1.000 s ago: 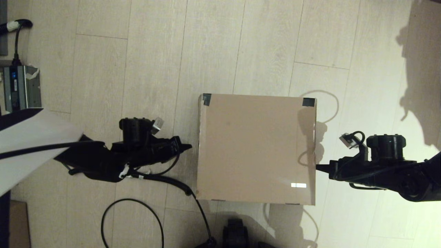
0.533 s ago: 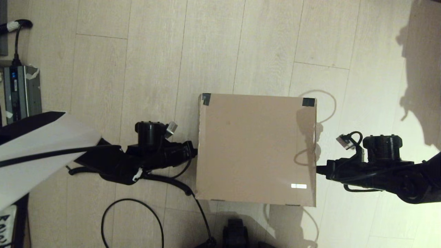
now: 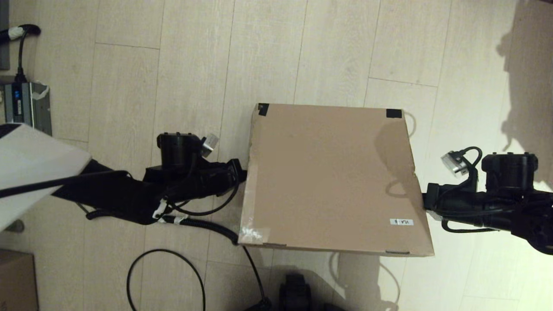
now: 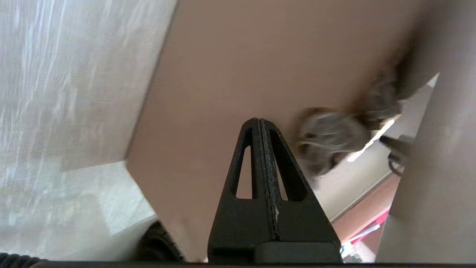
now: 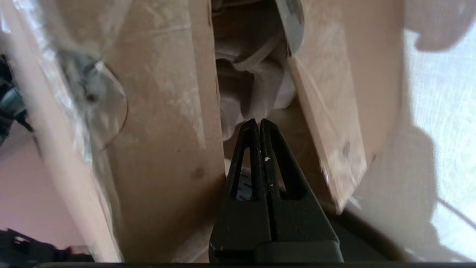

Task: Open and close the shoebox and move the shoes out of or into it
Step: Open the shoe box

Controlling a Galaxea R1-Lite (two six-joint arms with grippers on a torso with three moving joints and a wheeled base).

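The large brown cardboard shoebox at frame centre is now tilting its lid up, seemingly opening; left end effector and right end effector, fingers pressed together, are lifting its side edges.

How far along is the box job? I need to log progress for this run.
Done: both grippers have reached the shoebox, the left gripper and right gripper shut at opposite sides. In hand: the lid is tilted up, a gap showing pale contents in the right wrist view. Left: swinging the lid fully open, then moving the shoes.
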